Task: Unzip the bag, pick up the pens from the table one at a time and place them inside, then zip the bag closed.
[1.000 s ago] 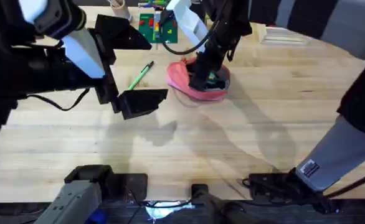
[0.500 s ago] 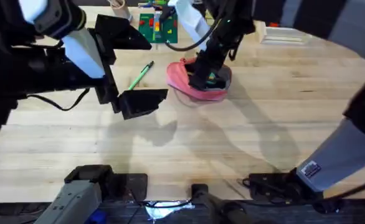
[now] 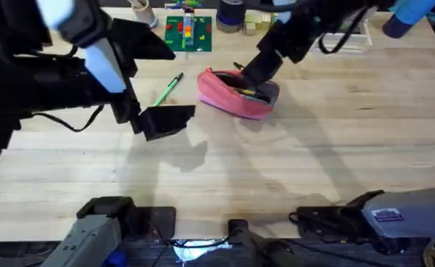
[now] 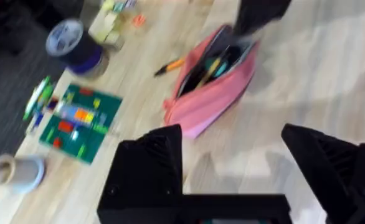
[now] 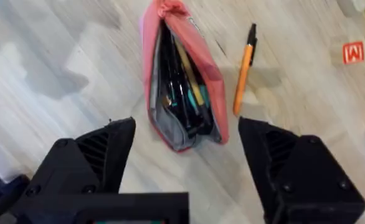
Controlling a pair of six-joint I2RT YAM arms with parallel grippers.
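The pink bag [image 3: 236, 93] lies unzipped on the table [image 3: 314, 148], with several pens showing inside its opening [image 5: 182, 81]. An orange pen [image 5: 245, 68] lies on the wood just beyond the bag, and in the left wrist view this orange pen [image 4: 170, 65] is beside the bag [image 4: 213, 81]. A green pen [image 3: 169, 89] rests left of the bag. My right gripper [image 3: 256, 73] hangs open and empty above the bag's far end. My left gripper [image 3: 154, 81] is open and empty, raised over the green pen.
A green baseplate with small bricks [image 3: 188, 33], a dark tape roll [image 3: 231, 11] and a cup [image 3: 139, 9] stand along the far edge. A white box [image 3: 351, 37] sits at the back right. Bare wood stretches in front of the bag.
My right gripper has lifted out of the bag's opening and now hangs above the bag's far end. The left arm has stayed put.
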